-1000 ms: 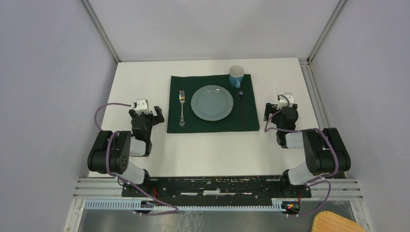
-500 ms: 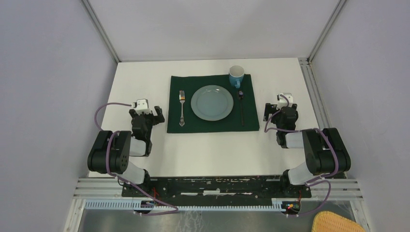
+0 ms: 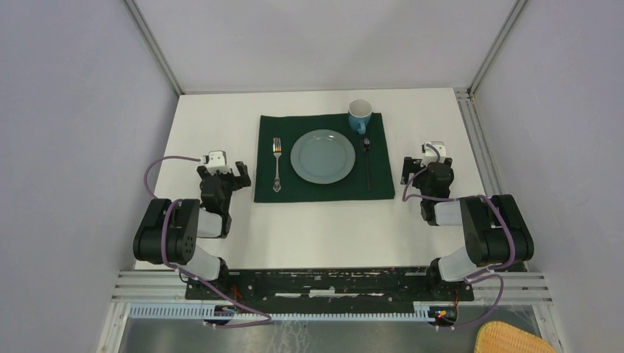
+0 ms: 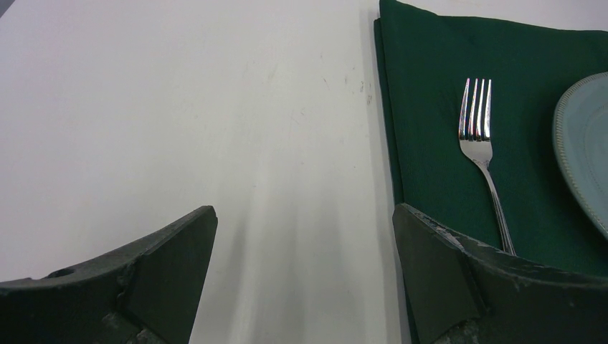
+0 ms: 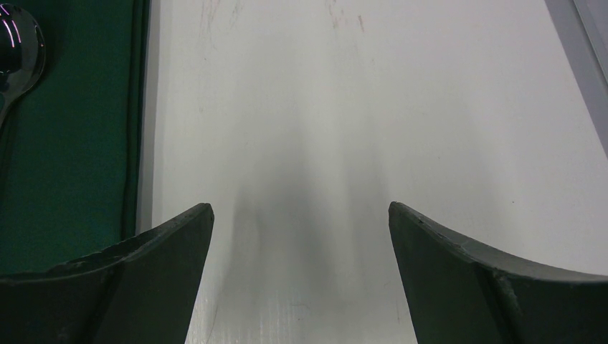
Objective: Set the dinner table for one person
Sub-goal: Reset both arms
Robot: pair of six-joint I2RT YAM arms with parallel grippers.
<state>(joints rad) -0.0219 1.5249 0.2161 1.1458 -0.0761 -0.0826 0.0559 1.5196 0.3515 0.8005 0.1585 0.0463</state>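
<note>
The white dinner table (image 3: 213, 132) carries a dark green cloth (image 3: 324, 190). On the cloth lie a grey-green plate (image 3: 322, 156) in the middle, a silver fork (image 3: 277, 163) to its left and a dark spoon (image 3: 368, 163) to its right. A blue mug (image 3: 360, 115) stands at the cloth's far right corner. My left gripper (image 3: 229, 166) is open and empty over the table, left of the cloth; the fork (image 4: 482, 143) shows in its wrist view. My right gripper (image 3: 419, 163) is open and empty, right of the cloth; the spoon's bowl (image 5: 16, 43) shows at its view's corner.
Grey walls and metal frame rails (image 3: 477, 140) bound the table on three sides. A woven yellow basket (image 3: 515, 340) sits below the table's near right corner. A slotted rail (image 3: 324, 279) runs along the near edge by the arm bases.
</note>
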